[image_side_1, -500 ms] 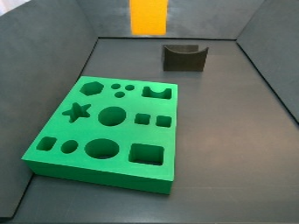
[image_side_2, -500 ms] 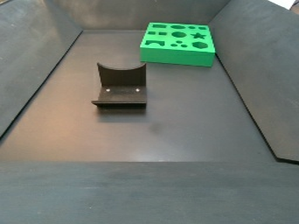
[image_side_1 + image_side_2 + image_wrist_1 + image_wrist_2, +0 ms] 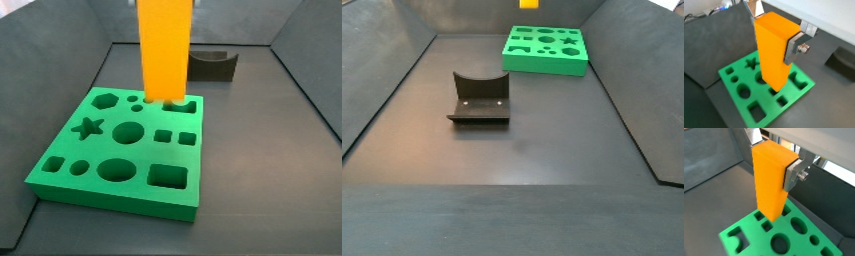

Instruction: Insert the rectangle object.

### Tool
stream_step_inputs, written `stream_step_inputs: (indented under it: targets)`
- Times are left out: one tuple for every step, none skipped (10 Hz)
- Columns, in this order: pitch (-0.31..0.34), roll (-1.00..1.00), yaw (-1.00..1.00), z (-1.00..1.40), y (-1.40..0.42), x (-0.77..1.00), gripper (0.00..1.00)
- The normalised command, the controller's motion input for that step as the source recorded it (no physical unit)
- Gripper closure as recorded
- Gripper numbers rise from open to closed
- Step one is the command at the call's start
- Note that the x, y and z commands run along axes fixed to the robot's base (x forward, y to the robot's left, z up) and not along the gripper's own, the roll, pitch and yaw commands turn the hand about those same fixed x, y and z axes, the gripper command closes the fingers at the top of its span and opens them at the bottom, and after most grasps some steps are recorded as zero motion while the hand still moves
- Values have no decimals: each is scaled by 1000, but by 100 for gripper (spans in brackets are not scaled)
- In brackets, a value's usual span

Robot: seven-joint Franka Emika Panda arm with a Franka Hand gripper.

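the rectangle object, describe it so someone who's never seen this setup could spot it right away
Find the green board with shaped cut-outs on the dark floor. Upright above its far end hangs the rectangle object, clamped between the silver fingers of the gripper. It is the only orange thing, tall and smooth, unlike the low dark fixture behind it.

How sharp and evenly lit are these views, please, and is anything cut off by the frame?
In both wrist views the rectangle object is sharp and evenly lit between the gripper fingers, while the green board looks slightly soft. In a side view the block's top is cropped; in a side view only its bottom tip shows.
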Motion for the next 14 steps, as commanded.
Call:
stream_step_inputs:
  targets:
    - [-104,80,-174,-1000,-871,34,100]
    - [-181,83,-300,-1000,-849,0,100]
    - [-87,26,-217,-1000,-797,0,100]
    - [-34,39,0,-869,-620,-74,100]
    - [0,0,74,-291,-191,-89,100]
    - [0,0,40,-349,-160,0,100]
    - [0,0,0,-394,-160,94,100]
    - [3,0,0,-326,-69,26,100]
    - [4,0,-71,-357,-94,194,100]
    - [40,0,-383,-346,-143,414,100]
    - [41,0,-483,-360,-109,303,100]
    - [50,0,-511,-349,-51,240,100]
    - [74,24,-411,-357,0,111,100]
    - [40,70,-6,-280,80,-23,100]
